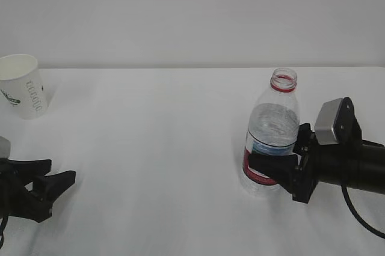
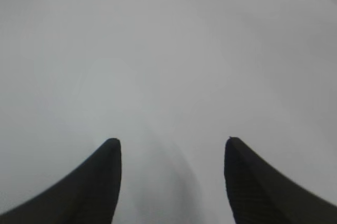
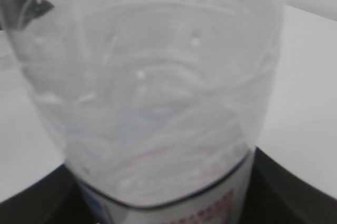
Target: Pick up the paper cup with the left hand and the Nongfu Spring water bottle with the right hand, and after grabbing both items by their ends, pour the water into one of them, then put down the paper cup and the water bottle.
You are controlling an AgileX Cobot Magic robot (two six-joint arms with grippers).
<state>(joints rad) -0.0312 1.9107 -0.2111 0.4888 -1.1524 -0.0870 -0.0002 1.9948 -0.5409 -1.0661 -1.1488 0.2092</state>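
1. the left hand (image 1: 51,185) is sitting low at the near left, its 2 fingers (image 2: 100,182) spread wide, holding nothing.
2. the right hand (image 1: 274,166) is straddling the upright nongfu spring water bottle (image 1: 274,130) at its label; whether it is gripping, i cannot tell.
3. the paper cup (image 1: 24,85) is standing far left on the table (image 1: 150,148).

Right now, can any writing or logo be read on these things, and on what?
Paper cup: dark lettering and a small logo on its side, too small to read.
Water bottle: red label with print, too blurred to read in any view.
Nothing else bears text.
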